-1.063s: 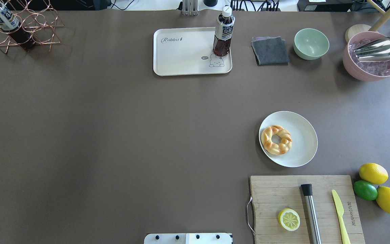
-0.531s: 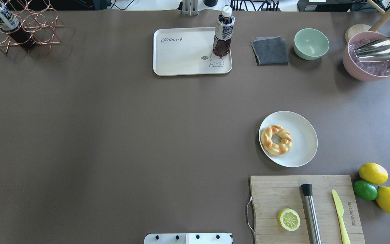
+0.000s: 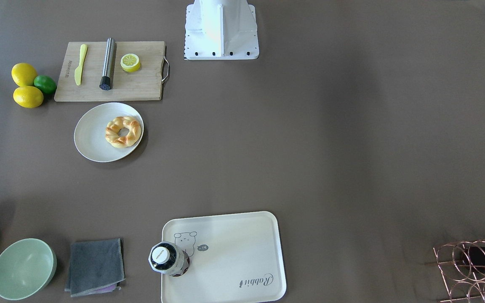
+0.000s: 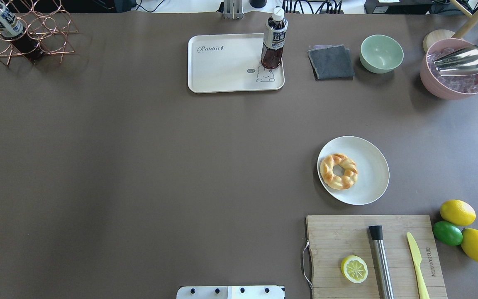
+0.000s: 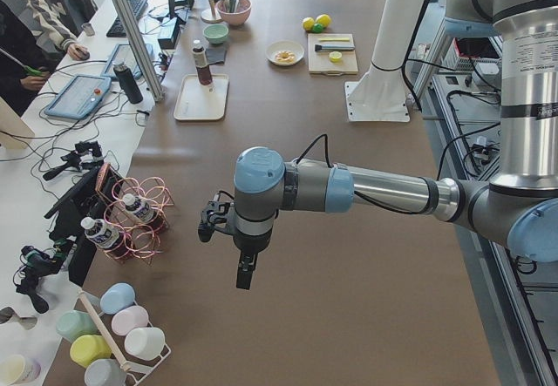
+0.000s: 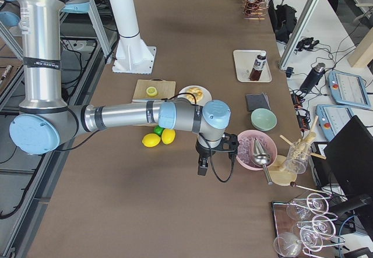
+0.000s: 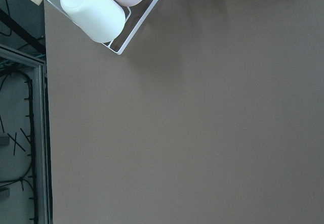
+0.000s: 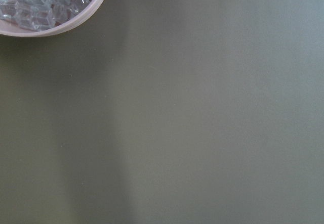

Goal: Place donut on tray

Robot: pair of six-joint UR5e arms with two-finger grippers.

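Observation:
The donut (image 4: pixel 338 171) is a golden twisted ring lying on the left part of a round off-white plate (image 4: pixel 369 182) at the table's right middle; it also shows in the front-facing view (image 3: pixel 123 131). The cream tray (image 4: pixel 222 68) with the bear drawing lies at the far middle, and a dark drink bottle (image 4: pixel 274 39) stands on its right corner. My left gripper (image 5: pixel 244 277) hangs over bare table far to the left, seen only in the exterior left view. My right gripper (image 6: pixel 201 169) hangs near the pink bowl, seen only in the exterior right view. I cannot tell if either is open.
A wooden cutting board (image 4: pixel 338 232) near the plate holds a lemon half (image 4: pixel 354 268), a steel muddler (image 4: pixel 381 257) and a yellow knife (image 4: pixel 416 259). Lemons and a lime (image 4: pixel 447 232) lie to its right. A grey cloth (image 4: pixel 331 62), green bowl (image 4: pixel 381 53), pink ice bowl (image 4: pixel 457 70) and copper rack (image 4: pixel 23 33) line the far edge.

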